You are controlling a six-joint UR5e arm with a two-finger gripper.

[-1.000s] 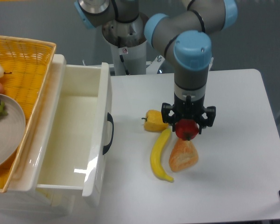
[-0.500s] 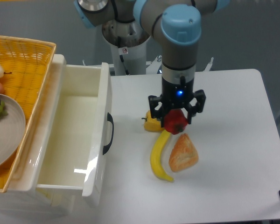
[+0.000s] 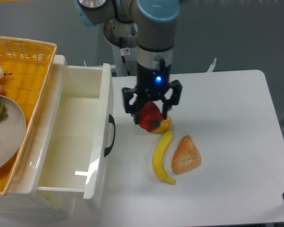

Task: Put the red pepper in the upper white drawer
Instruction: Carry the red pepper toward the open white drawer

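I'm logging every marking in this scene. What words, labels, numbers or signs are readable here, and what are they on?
None can be read.
A small sticker with red marks on the robot's white base: too small and blurred to read.
Nothing written shows on the drawer, the basket, the foods or the tool.

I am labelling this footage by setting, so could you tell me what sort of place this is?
Probably a robotics lab set up as a mock kitchen: an industrial arm whose gripper holds a red pepper, a plain white table, and glossy food items such as the banana.
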